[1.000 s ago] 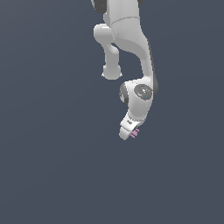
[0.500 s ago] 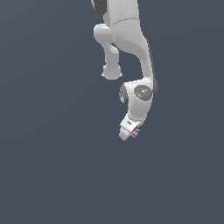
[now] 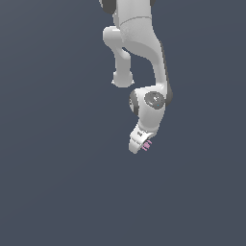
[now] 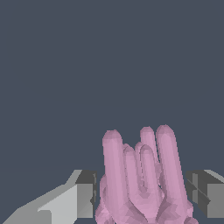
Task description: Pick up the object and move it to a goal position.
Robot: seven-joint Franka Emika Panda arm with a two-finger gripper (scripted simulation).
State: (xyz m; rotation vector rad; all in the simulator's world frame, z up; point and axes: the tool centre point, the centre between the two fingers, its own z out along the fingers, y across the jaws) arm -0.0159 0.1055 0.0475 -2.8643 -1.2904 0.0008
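The object (image 3: pixel 147 144) is a tiny pink comb-like piece with several parallel prongs. It sits at the tip of my white gripper (image 3: pixel 141 145) in the exterior view. In the wrist view the object (image 4: pixel 140 175) fills the gap between the two fingers (image 4: pixel 83 194), its prongs pointing away from the camera. The jaws are closed against its sides. The part of the object nearest the camera is cut off by the frame edge.
The white arm (image 3: pixel 144 48) reaches down from the top of the exterior view. Everything around it is a plain dark grey surface (image 3: pixel 57 182) with no other objects or edges in view.
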